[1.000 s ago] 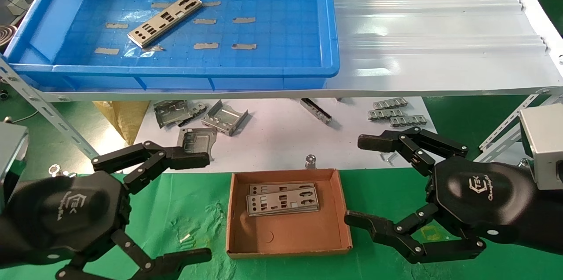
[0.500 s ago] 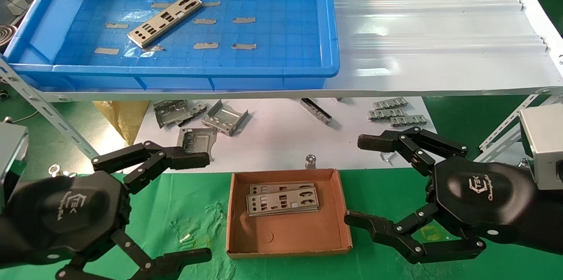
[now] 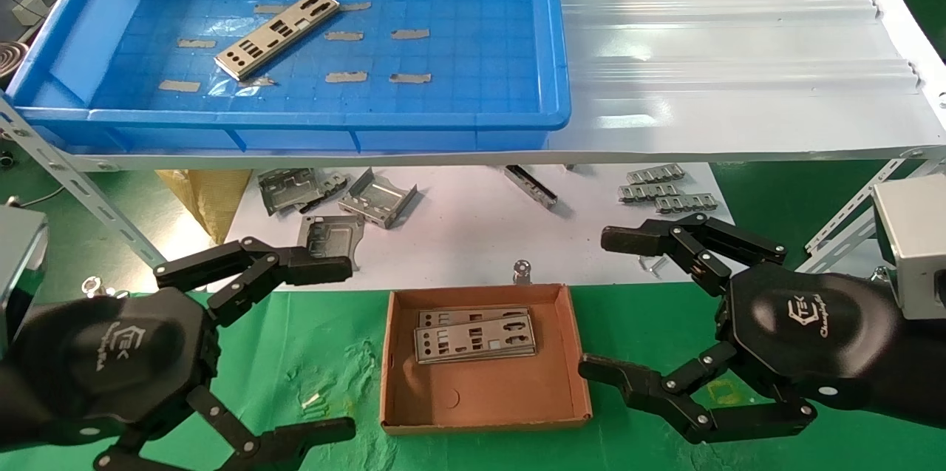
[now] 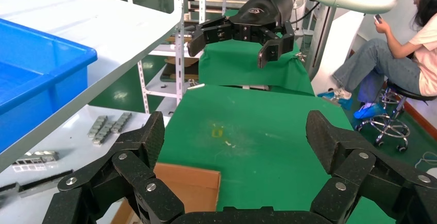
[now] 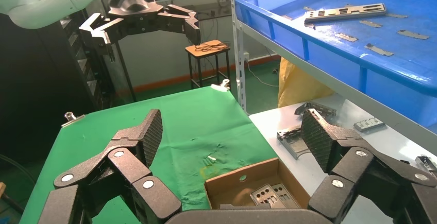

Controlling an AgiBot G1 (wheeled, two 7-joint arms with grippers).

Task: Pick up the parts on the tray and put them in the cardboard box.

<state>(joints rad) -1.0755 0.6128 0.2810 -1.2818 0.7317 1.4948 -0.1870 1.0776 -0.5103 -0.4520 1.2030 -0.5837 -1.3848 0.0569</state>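
One silver punched plate (image 3: 278, 33) lies slanted in the blue tray (image 3: 295, 120) on the white shelf; it also shows in the right wrist view (image 5: 346, 12). The cardboard box (image 3: 484, 393) sits on the green cloth below and holds a stack of plates (image 3: 474, 335), also seen in the right wrist view (image 5: 273, 195). My left gripper (image 3: 336, 349) is open and empty, left of the box. My right gripper (image 3: 602, 305) is open and empty, right of the box. Both hang low, well below the tray.
Bent grey brackets (image 3: 377, 199) and small ridged strips (image 3: 669, 190) lie on the white sheet under the shelf. A metal shelf upright (image 3: 66, 179) slants at the left. Beige tape scraps (image 3: 346, 77) stick to the tray floor. A seated person (image 4: 397, 54) is beyond the table.
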